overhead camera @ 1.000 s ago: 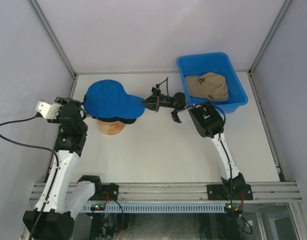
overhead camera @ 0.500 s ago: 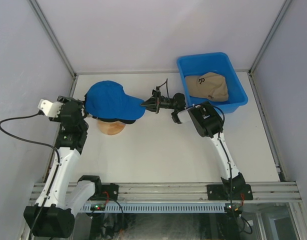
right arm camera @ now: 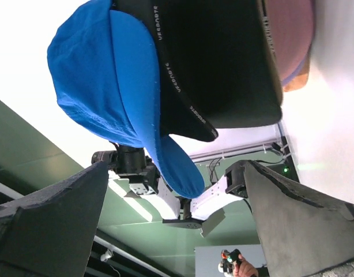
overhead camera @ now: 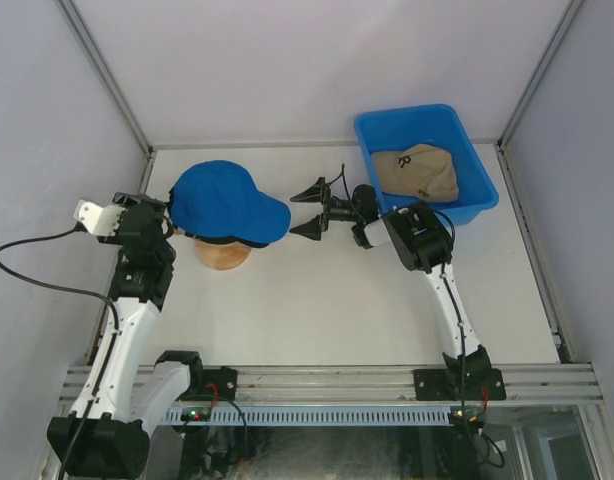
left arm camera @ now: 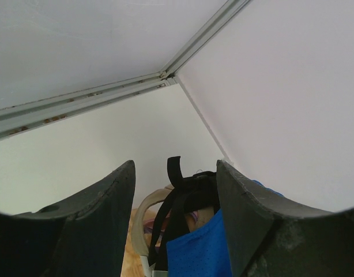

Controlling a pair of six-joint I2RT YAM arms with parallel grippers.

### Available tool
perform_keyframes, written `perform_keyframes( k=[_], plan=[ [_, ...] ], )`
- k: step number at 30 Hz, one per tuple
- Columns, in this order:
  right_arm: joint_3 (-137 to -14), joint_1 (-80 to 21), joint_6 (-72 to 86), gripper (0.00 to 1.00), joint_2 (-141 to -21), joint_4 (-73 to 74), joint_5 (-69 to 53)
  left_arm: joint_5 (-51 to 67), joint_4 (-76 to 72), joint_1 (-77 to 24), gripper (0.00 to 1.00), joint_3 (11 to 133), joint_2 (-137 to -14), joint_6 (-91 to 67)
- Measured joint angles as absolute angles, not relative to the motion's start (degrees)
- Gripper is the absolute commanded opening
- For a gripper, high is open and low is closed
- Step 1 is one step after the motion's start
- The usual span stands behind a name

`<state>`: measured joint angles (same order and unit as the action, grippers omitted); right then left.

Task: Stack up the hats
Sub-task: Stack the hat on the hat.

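A blue hat (overhead camera: 222, 198) tops the stack of hats on the wooden head form (overhead camera: 223, 256). From the right wrist, the blue hat (right arm camera: 102, 75) lies over a black one (right arm camera: 211, 63) and a pink one (right arm camera: 289, 34). My right gripper (overhead camera: 295, 214) is open just right of the blue brim, which points between its fingers untouched. My left gripper (overhead camera: 170, 215) sits at the back of the stack. It is open, its fingers astride the blue fabric (left arm camera: 200, 248) and a black strap (left arm camera: 174, 173). A tan hat (overhead camera: 415, 172) lies in the blue bin (overhead camera: 427, 112).
The blue bin stands at the back right, close behind my right wrist. White walls and metal rails (overhead camera: 107, 80) enclose the table on the left, back and right. The head form stands near the left wall.
My right gripper has gone from shut on the blue brim's tip to wide open, letting it go. It has drawn back slightly to the right. The left arm has barely moved.
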<state>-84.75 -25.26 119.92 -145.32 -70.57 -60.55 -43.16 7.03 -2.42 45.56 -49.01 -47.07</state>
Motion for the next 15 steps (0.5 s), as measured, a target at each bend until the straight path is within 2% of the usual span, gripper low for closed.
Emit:
perform_keyframes(
  k=[8, 15],
  plan=[
    [-82.08, -23.92, 111.24, 1.0, -139.2, -56.31, -61.98, -43.2, 8.29, -2.42, 0.62, 45.56, -46.3, -47.48],
    [-86.87, -23.62, 83.42, 1.0, -124.9, -21.47, -58.96, -43.31, 10.72, -2.37, 0.62, 45.56, -42.37, -47.46]
  ],
)
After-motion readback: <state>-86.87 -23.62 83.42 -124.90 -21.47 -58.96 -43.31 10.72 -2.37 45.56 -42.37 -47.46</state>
